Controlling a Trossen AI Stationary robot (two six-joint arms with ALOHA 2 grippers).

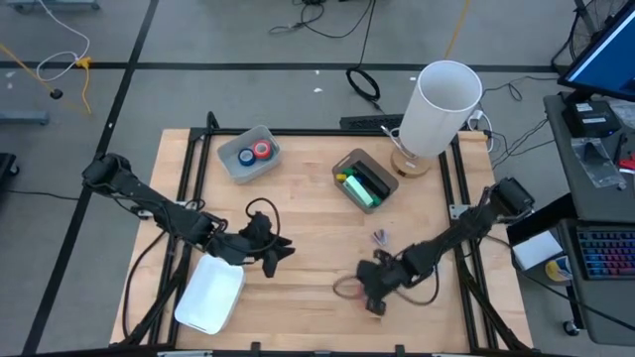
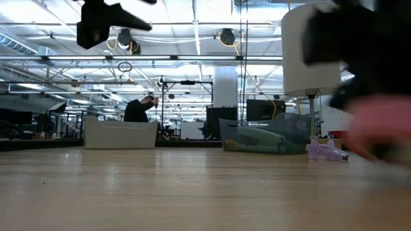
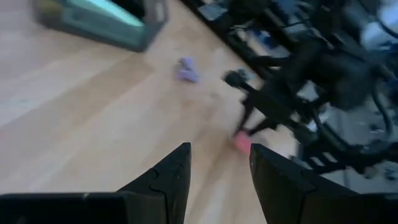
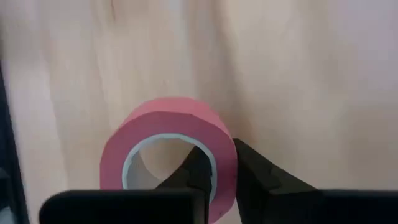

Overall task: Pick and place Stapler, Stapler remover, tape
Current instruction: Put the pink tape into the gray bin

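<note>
My right hand [image 4: 217, 171] is down low on the wooden worktop [image 1: 308, 238], near its front edge, with its 2 fingers pinching the wall of a pink tape roll [image 4: 168, 140], 1 finger inside the pale centre and 1 outside. The roll has its hole facing up. My left hand [image 3: 217, 168] hangs above the worktop beside the white tray [image 1: 210, 296], its fingers spread with nothing between them. Farther back, a grey bin [image 1: 248, 154] holds a blue and a red tape roll, and another bin [image 1: 364, 179] holds green and dark items. A small purple piece [image 1: 380, 237] lies just beyond my right hand.
</note>
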